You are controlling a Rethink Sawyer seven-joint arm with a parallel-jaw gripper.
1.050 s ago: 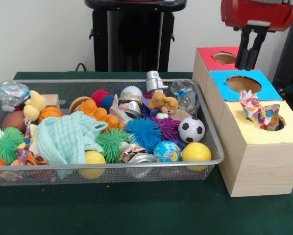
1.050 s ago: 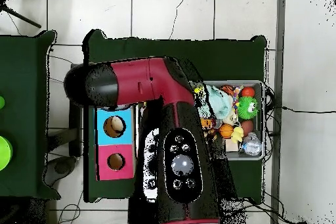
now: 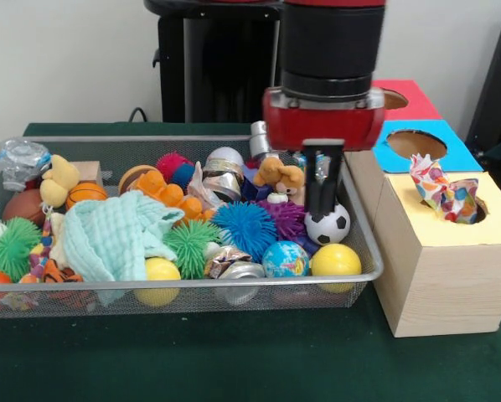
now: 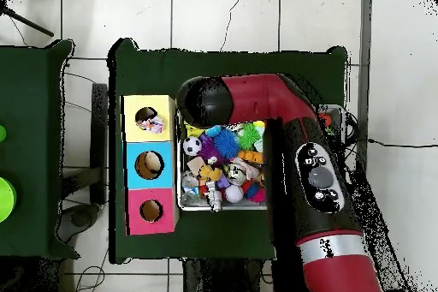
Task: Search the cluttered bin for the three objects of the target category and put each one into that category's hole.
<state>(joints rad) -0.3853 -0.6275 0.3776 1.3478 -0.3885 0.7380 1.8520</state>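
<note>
The bin (image 3: 183,282) is a wide silver wire-mesh tray full of toys. It also shows in the overhead view (image 4: 221,206), half covered by the arm. My gripper (image 3: 322,213) hangs over the bin's right end, in front of a black-and-white soccer ball (image 3: 327,225). It holds nothing. Right of the bin stand a yellow box (image 3: 435,260), a blue box (image 3: 418,146) and a red box (image 3: 405,96), each with a round hole on top. A crumpled colourful paper (image 3: 443,191) sticks out of the yellow box's hole.
The bin holds yellow balls (image 3: 335,260), a globe ball (image 3: 285,259), spiky balls in blue (image 3: 244,228) and green (image 3: 190,245), a plush dog (image 3: 280,176), a pale green cloth (image 3: 116,234), crushed cans (image 3: 224,172) and a basketball (image 3: 86,194). The red arm (image 4: 316,177) crosses the bin.
</note>
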